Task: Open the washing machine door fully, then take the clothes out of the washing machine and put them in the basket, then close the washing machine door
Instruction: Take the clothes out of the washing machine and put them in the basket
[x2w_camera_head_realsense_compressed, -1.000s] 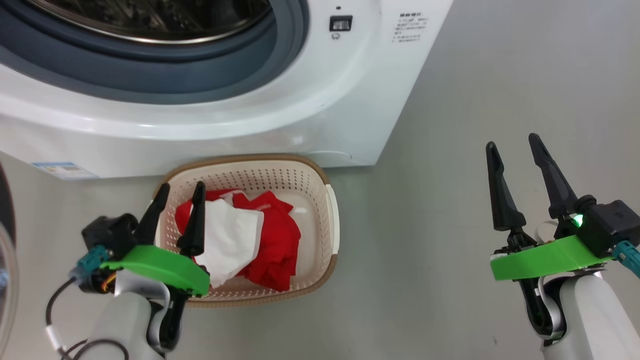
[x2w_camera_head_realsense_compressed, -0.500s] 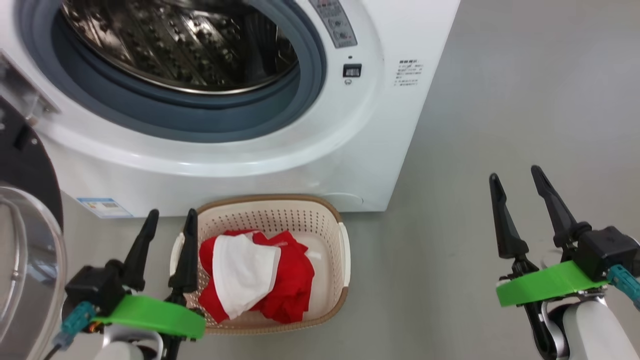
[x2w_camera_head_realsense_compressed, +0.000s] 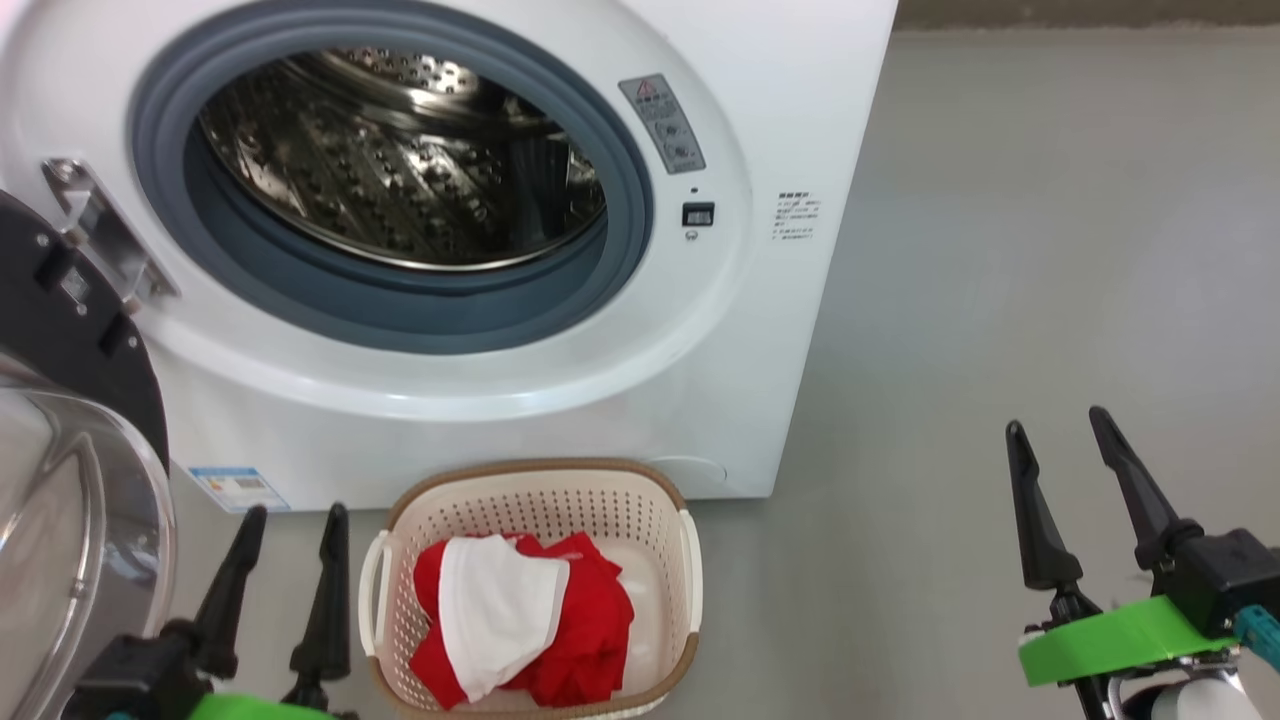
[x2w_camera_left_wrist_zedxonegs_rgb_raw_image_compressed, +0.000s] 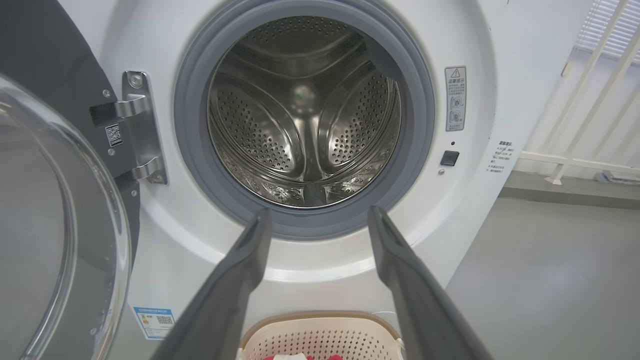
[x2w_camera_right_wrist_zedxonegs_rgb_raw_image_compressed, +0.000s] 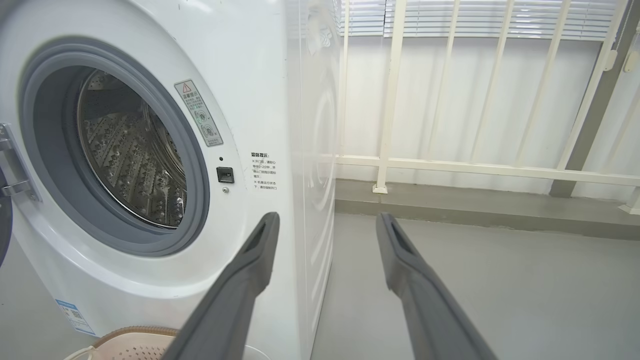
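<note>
Head view: the clothes (x2w_camera_head_realsense_compressed: 520, 620) lie in the basket (x2w_camera_head_realsense_compressed: 545, 510) just before the washing machine (x2w_camera_head_realsense_compressed: 480, 420). The washing machine door (x2w_camera_head_realsense_compressed: 80, 540) stands open at the left. The left gripper (x2w_camera_head_realsense_compressed: 296, 510) and right gripper (x2w_camera_head_realsense_compressed: 1057, 420) are spread, holding nothing.
Left wrist view: fingers frame the steel drum (x2w_camera_left_wrist_zedxonegs_rgb_raw_image_compressed: 305, 110).
Right wrist view: fingers are apart near a white railing (x2w_camera_right_wrist_zedxonegs_rgb_raw_image_compressed: 450, 165).

Grey floor (x2w_camera_head_realsense_compressed: 1000, 250); white railing (x2w_camera_right_wrist_zedxonegs_rgb_raw_image_compressed: 480, 168) w/ blinds (x2w_camera_right_wrist_zedxonegs_rgb_raw_image_compressed: 500, 17) behind.

The drum (x2w_camera_head_realsense_compressed: 400, 180) of the washing machine (x2w_camera_head_realsense_compressed: 560, 400) is open and unblocked at 11 o'clock. The washing machine door (x2w_camera_head_realsense_compressed: 70, 500) stands swung out at 8 o'clock, barring that side. The basket (x2w_camera_head_realsense_compressed: 540, 468) occupies 6 o'clock; open floor (x2w_camera_head_realsense_compressed: 1000, 300) lies at 3 o'clock.
</note>
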